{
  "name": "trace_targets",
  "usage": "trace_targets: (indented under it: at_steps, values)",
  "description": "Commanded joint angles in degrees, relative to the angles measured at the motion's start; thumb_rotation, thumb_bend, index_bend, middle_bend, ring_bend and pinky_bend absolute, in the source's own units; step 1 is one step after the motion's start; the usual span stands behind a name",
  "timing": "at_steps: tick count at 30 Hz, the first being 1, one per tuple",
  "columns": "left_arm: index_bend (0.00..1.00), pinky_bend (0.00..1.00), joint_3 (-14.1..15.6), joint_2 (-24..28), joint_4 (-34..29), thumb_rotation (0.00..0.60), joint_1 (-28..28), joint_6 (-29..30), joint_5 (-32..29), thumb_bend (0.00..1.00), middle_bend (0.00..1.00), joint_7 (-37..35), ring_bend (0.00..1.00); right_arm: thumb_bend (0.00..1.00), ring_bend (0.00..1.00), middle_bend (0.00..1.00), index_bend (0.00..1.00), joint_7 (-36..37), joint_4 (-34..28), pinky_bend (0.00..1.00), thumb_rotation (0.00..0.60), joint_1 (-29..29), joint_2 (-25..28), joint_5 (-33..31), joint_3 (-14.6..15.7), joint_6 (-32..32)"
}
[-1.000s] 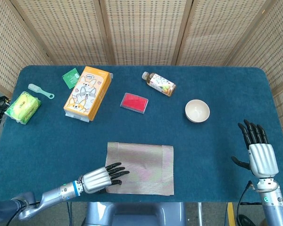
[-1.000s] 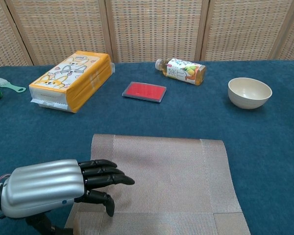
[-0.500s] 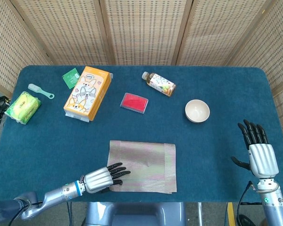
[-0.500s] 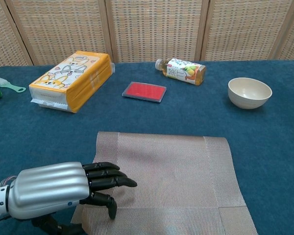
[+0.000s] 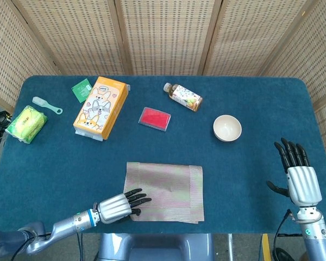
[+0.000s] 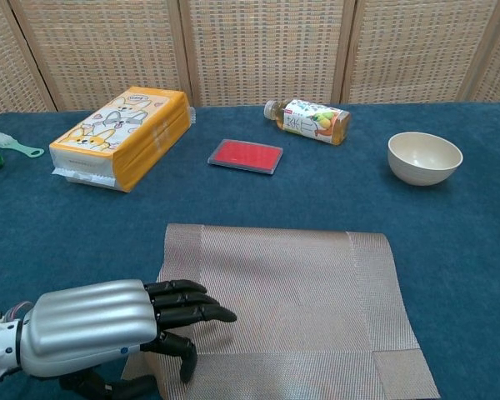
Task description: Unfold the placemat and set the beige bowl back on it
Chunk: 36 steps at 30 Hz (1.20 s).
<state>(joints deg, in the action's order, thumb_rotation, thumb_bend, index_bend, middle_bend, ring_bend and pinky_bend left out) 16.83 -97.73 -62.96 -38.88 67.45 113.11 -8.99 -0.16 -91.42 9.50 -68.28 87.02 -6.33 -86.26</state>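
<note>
The grey woven placemat (image 5: 165, 185) (image 6: 292, 292) lies flat near the table's front edge. My left hand (image 5: 119, 205) (image 6: 108, 333) rests on its near left corner, fingers stretched over the mat and thumb tucked below. Nothing shows in its grasp. The beige bowl (image 5: 227, 128) (image 6: 424, 157) stands upright on the blue cloth to the far right of the mat, apart from it. My right hand (image 5: 298, 176) hovers at the right front of the table, fingers spread and pointing away, empty; the chest view does not show it.
An orange tissue box (image 5: 100, 107), a red flat case (image 5: 154, 118) and a lying drink bottle (image 5: 183, 97) sit behind the mat. A green packet (image 5: 81, 89), a small brush (image 5: 46, 105) and a yellow-green pack (image 5: 26, 123) lie at the far left.
The placemat slid slightly right and away from the front edge with my left hand. The right hand and the bowl stayed put.
</note>
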Motion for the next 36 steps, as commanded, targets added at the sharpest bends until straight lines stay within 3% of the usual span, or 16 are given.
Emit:
trace_targets:
  at_steps: [1,5,15,23,27,31,36]
  values:
    - [0.41,0.0,0.0,-0.1,0.1,0.6,0.0,0.2,-0.1,0.55,0.0,-0.1,0.0,0.06,0.0,0.0,0.0,0.1,0.0,0.0,0.6,0.0,0.1,0.0,0.0,0.0]
    - [0.47,0.0,-0.1,-0.3,0.1,0.6,-0.1,0.1,-0.4,0.55,0.0,-0.3,0.0,0.06,0.0,0.0,0.0,0.2,-0.1,0.0,0.6,-0.1,0.2,0.1,-0.1,-0.1]
    - [0.74,0.0,-0.5,-1.6,1.0,0.6,0.2,2.1,-0.5,0.61,0.0,-1.9,0.0,0.06,0.0,0.0,0.0,0.6,-0.2,0.0,0.6,-0.2,0.3,0.1,-0.1,-0.1]
    - [0.77,0.0,-3.0,-0.9,-0.4,0.6,0.4,5.2,-1.9,0.61,0.0,-2.7,0.0,0.06,0.0,0.0,0.0,0.8,-0.3,0.0,0.6,-0.2,0.5,0.1,-0.2,-0.1]
    - [0.78,0.0,-8.1,0.4,-3.7,0.6,-0.7,6.0,-5.3,0.61,0.0,-2.6,0.0,0.06,0.0,0.0,0.0,0.8,-0.3,0.0,0.6,-0.2,0.5,0.1,-0.3,-0.1]
    - [0.78,0.0,-16.2,1.5,-7.4,0.6,-3.5,2.2,-13.2,0.62,0.0,-5.5,0.0,0.06,0.0,0.0,0.0,0.7,-0.1,0.0,0.6,-0.1,0.3,-0.2,-0.3,0.4]
    - [0.78,0.0,-25.9,1.8,-6.4,0.6,-7.3,-3.3,-22.7,0.61,0.0,-6.1,0.0,0.06,0.0,0.0,0.0,0.9,-0.1,0.0,0.6,-0.2,0.4,-0.2,-0.6,-0.1]
